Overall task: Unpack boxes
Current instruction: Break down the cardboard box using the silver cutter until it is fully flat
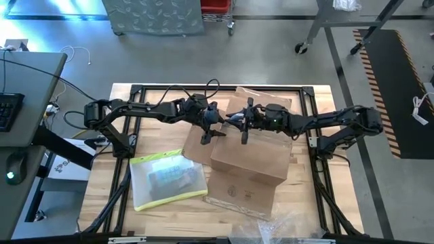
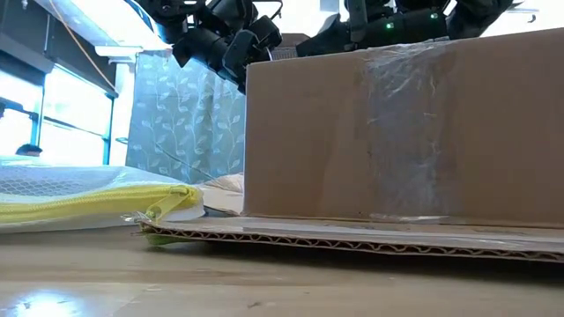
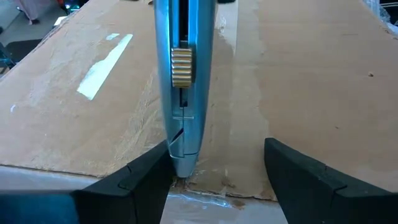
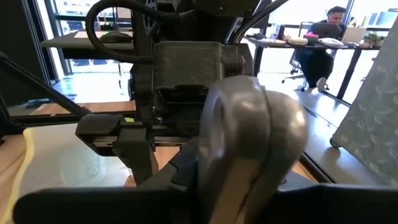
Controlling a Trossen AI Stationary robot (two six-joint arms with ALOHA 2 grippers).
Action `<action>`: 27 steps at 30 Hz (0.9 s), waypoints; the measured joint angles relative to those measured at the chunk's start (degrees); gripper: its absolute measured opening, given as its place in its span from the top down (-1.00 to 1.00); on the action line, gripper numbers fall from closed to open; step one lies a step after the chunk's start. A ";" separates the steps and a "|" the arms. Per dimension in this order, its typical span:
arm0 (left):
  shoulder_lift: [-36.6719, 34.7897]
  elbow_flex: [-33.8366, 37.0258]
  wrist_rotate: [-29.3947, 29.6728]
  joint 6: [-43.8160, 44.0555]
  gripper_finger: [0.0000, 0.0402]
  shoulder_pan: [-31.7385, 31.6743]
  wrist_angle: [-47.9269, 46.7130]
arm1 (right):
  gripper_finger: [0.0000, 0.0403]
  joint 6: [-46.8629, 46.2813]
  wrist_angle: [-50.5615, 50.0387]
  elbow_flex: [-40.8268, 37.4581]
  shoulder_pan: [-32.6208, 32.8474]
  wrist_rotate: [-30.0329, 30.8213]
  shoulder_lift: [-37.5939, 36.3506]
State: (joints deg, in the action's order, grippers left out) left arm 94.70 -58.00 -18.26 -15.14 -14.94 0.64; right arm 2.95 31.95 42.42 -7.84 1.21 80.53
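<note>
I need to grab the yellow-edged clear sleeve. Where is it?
In the high view the sleeve lies flat on the table's left half, beside the cardboard carton, below the left arm.

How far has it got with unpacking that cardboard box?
Barely started. Done: both arms are positioned over the box. In hand: a blue cutter has its tip at the box's top edge, beside the tape strip, between the left arm's open jaws. Left: the tape looks uncut and the top is shut, so opening and emptying remain.
</note>
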 joint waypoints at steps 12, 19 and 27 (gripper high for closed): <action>0.00 0.00 0.14 0.04 -0.15 0.04 0.31 | 0.72 -0.38 -20.01 7.28 -0.26 -1.19 -0.11; 0.05 0.00 -0.18 0.10 -0.15 0.17 0.53 | 0.72 -0.01 -29.19 13.69 0.76 -1.16 -0.09; 0.00 0.00 -0.09 0.07 -0.15 0.56 0.06 | 0.72 -3.65 -34.86 18.70 4.32 8.49 -0.52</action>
State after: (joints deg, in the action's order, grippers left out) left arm 94.70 -58.00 -18.35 -15.07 -14.38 0.70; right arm -0.70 -2.91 61.12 -3.51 9.70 80.01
